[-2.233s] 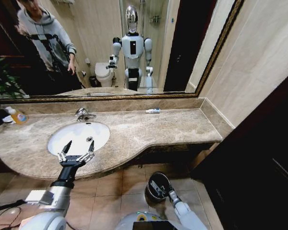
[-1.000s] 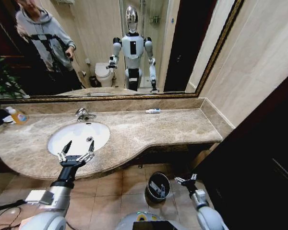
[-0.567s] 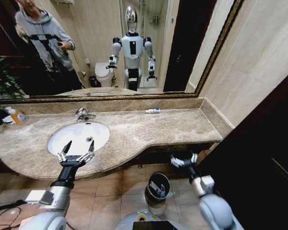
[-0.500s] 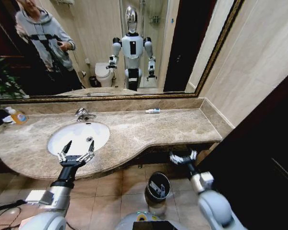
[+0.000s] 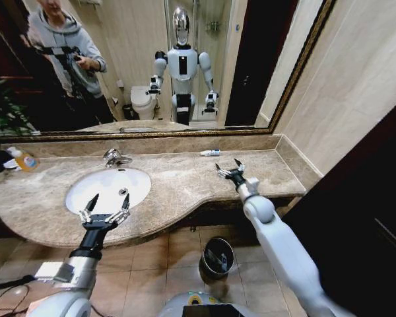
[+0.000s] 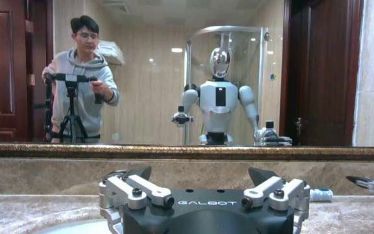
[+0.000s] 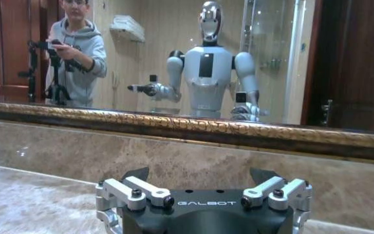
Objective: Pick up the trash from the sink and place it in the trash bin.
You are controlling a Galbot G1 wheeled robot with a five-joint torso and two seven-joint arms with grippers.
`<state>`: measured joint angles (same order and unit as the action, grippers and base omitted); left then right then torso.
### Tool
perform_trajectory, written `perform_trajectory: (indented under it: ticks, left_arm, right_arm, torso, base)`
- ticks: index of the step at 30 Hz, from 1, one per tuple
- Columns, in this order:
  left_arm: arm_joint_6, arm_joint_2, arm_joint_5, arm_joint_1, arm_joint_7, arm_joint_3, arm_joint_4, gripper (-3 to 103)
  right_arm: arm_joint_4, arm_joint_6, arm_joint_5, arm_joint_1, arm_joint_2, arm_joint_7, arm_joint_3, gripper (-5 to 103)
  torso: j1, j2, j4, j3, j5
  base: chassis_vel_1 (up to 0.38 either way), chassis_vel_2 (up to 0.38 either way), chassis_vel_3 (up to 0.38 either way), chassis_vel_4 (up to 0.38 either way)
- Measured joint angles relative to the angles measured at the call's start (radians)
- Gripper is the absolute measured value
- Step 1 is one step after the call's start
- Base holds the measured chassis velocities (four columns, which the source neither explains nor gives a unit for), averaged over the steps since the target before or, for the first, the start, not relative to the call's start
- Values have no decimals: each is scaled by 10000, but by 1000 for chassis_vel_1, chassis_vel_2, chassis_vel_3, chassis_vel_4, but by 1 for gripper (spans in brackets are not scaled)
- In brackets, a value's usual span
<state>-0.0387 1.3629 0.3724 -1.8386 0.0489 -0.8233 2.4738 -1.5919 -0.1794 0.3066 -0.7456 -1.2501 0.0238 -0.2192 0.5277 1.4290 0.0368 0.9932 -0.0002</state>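
Note:
The white oval sink (image 5: 99, 187) is set in the beige marble counter. My left gripper (image 5: 110, 200) hangs open over the sink's front rim, holding nothing; the left wrist view shows its open fingers (image 6: 200, 171) facing the mirror. My right gripper (image 5: 227, 164) is open and empty above the counter, right of the sink, and faces the backsplash in the right wrist view (image 7: 200, 171). One piece of trash, a small white tube with a blue mark (image 5: 210, 152) (image 6: 321, 195), lies by the backsplash just beyond the right gripper. The black trash bin (image 5: 218, 257) stands on the floor below the counter with pale items inside.
A chrome faucet (image 5: 112, 157) stands behind the basin. A clear bottle with orange liquid (image 5: 24, 160) sits at the counter's far left. A dark cabinet (image 5: 363, 218) closes in the right side. A large mirror runs along the back wall.
My right arm has risen from the trash bin on the floor to above the counter, its gripper open. The left arm has not moved.

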Motion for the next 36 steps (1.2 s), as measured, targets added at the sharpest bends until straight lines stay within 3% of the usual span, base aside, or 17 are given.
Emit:
perform_trajectory:
  ticks: [11, 17, 23, 29, 36]
  left_arm:
    - [0, 1, 0, -1, -1, -1, 0, 100]
    - [0, 0, 0, 0, -1, 0, 0, 100]
    - [0, 0, 0, 0, -1, 0, 0, 100]
    - [0, 0, 0, 0, 0, 0, 0, 100]
    - [0, 0, 0, 0, -2, 0, 0, 100]
  right_arm:
    - [2871, 425, -705, 1757, -962, -188, 184, 100]
    - [5071, 826, -1312, 3055, -2087, -193, 80, 100]
    - [6151, 892, -1601, 4018, -2797, -182, 127, 100]
    - [8014, 1404, -2235, 5120, -3560, -60, -40, 100]
    - [9297, 1829, -2420, 5531, -3629, -30, -187, 100]
  torso:
    - [-1, 0, 1, 0, 0]
    - [-1, 0, 1, 0, 0]
    - [-1, 0, 1, -1, -2]
    - [-1, 1, 1, -1, -3]
    - [-1, 0, 0, -1, 1]
  base:
    - [0, 0, 0, 0]
    - [0, 0, 0, 0]
    - [0, 0, 0, 0]
    - [0, 0, 0, 0]
    - [0, 0, 0, 0]
